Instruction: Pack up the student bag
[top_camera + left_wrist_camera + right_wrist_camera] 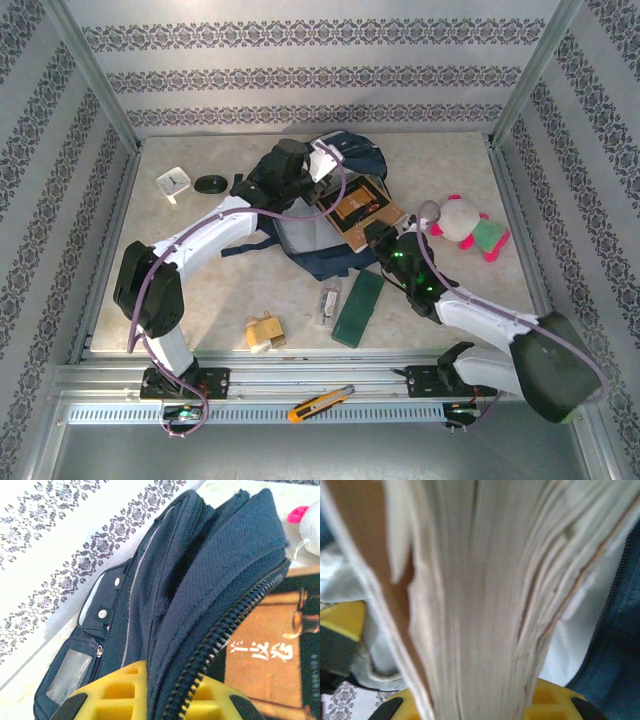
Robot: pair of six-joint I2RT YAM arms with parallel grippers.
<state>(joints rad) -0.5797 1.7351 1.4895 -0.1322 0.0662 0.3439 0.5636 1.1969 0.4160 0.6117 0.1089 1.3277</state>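
The student bag (pixel 300 245), dark navy, lies open in the middle of the table. My left gripper (pixel 316 166) is at the bag's far top edge. In the left wrist view its yellow fingers (pixel 115 690) are shut on the navy flap beside the zipper (pixel 220 640). A brown-covered book (pixel 360 205) lies tilted across the bag's mouth, its cover (pixel 280 645) just past the zipper. My right gripper (pixel 382 240) is shut on the book's near end. In the right wrist view the page edges (pixel 485 605) stand between its fingers (pixel 547 702).
A pink, white and green plush toy (pixel 465 225) lies right of the bag. A green case (pixel 358 308), a small silver item (pixel 329 302) and a tan block (pixel 265 332) lie near the front. A white clock (pixel 173 183) and a black oval (pixel 211 184) sit far left. An orange cutter (pixel 320 403) rests on the rail.
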